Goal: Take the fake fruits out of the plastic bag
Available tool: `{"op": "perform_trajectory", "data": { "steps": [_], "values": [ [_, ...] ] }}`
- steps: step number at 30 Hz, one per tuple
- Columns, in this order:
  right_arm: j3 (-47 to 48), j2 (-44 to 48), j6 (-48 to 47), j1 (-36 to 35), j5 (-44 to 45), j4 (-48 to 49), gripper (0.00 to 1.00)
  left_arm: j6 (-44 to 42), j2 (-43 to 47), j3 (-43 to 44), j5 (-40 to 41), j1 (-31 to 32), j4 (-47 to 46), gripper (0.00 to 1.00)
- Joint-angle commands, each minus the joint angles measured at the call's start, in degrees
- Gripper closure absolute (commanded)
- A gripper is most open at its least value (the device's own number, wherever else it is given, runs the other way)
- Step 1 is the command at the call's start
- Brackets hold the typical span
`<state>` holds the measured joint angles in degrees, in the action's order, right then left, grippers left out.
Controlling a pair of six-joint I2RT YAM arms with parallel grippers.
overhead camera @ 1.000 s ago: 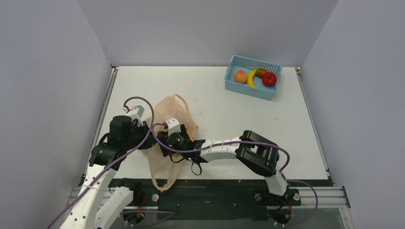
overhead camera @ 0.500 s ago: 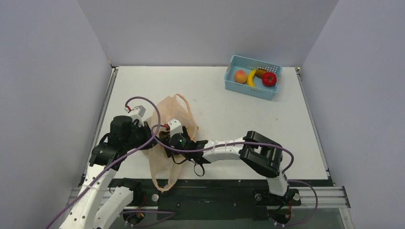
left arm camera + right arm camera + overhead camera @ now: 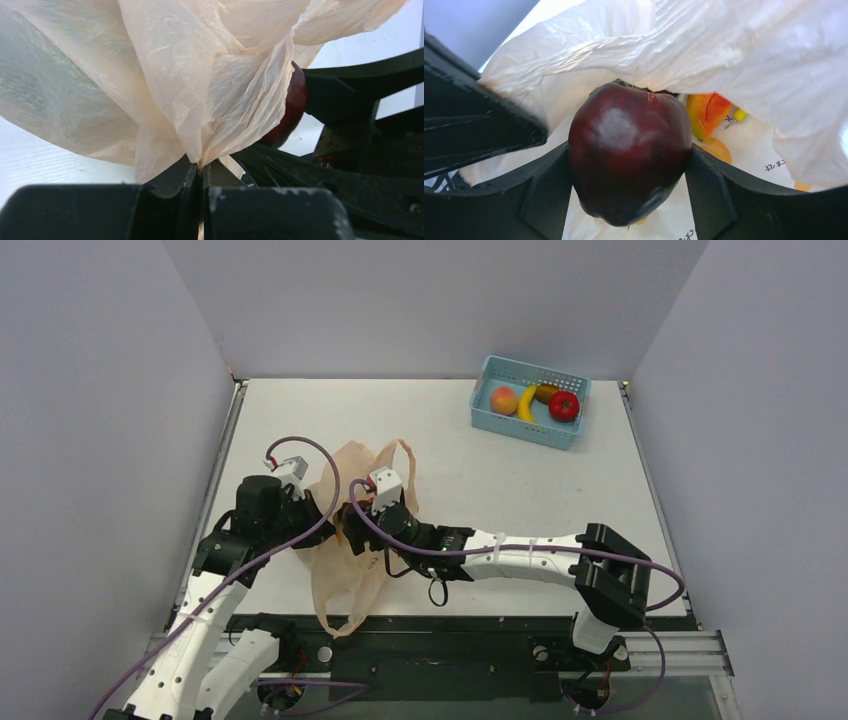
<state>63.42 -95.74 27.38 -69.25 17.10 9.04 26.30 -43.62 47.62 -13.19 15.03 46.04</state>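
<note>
Down at the near left of the table (image 3: 450,440), both arms are in on the bag (image 3: 345,465). The left gripper (image 3: 201,172) has its jaws pressed together on a gathered fold of the pale film, and the bag (image 3: 175,75) billows up above the pinch. The right gripper (image 3: 628,165) is clamped on the plum (image 3: 629,135): a black finger (image 3: 544,200) sits on each side of it, and the dark maroon skin carries a dull highlight. The plum is at the bag's mouth with crinkled film (image 3: 724,50) draped over its top. From the left wrist only its edge (image 3: 292,107) peeks out past the fold.

Writing now. There's an orange printed patch (image 3: 706,112) deeper inside the bag, and a few small dark characters on the film at the lower right, too small to read.

From above, the two grippers (image 3: 312,525) (image 3: 358,530) sit close together over the bag. One loop handle (image 3: 335,620) trails off the table's near edge onto the black rail. The left arm works close to the left wall. To the right and far side there's plenty of bare white table, all the way to the blue basket (image 3: 520,428) in the far right corner. In it are a peach (image 3: 504,400), a banana (image 3: 527,403) and a red fruit (image 3: 564,406).
</note>
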Motion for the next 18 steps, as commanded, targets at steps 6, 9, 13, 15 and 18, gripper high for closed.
{"op": "perform_trajectory", "data": {
  "steps": [6,9,13,15,18],
  "values": [
    [-1.68,5.86,2.31,-0.78,0.98,-1.58,1.00,-2.63,0.28,0.73,2.24,-0.13,-5.81,1.00],
    [-1.68,7.23,2.73,-1.07,1.73,-2.35,0.96,-2.06,2.38,0.03,2.97,0.26,-6.49,1.00],
    [-1.40,9.64,3.24,-1.36,2.39,-3.41,1.00,-1.56,4.34,-0.55,3.92,0.71,-6.86,1.00],
    [-1.29,10.86,3.74,-1.27,2.57,-3.79,1.00,-1.50,4.76,-0.67,4.24,0.85,-6.84,1.00],
    [-1.01,13.24,4.43,-1.19,2.86,-4.16,1.00,-1.30,4.99,-0.75,4.93,0.90,-6.84,1.00]
  ]
}}
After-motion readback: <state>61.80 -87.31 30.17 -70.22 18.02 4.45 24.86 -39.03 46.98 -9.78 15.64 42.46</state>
